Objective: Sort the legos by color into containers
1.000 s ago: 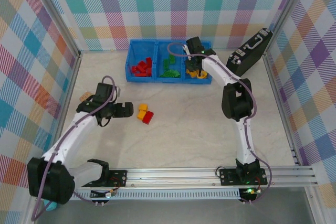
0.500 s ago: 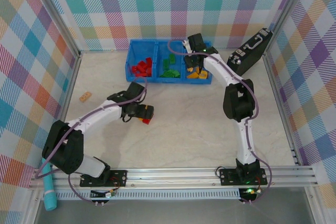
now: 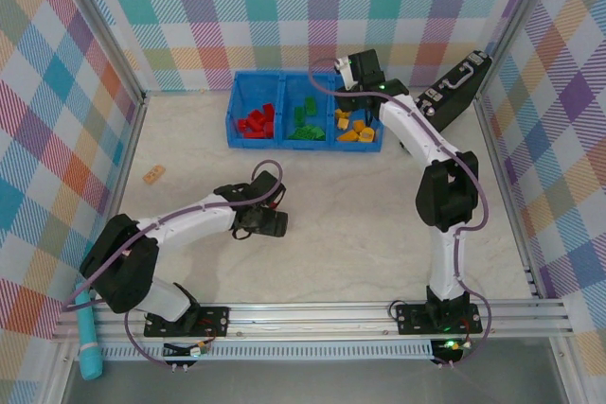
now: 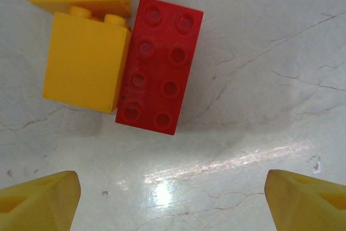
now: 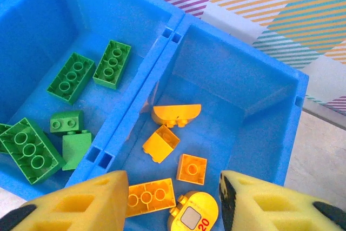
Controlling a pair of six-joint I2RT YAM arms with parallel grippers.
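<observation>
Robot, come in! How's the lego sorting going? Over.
Left jaws open above red lego beside yellow legos. Right jaws open, empty, above yellow compartment. Nothing blocking.

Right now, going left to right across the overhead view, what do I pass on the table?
tan block → red bricks → green bricks → yellow bricks → black case
</observation>
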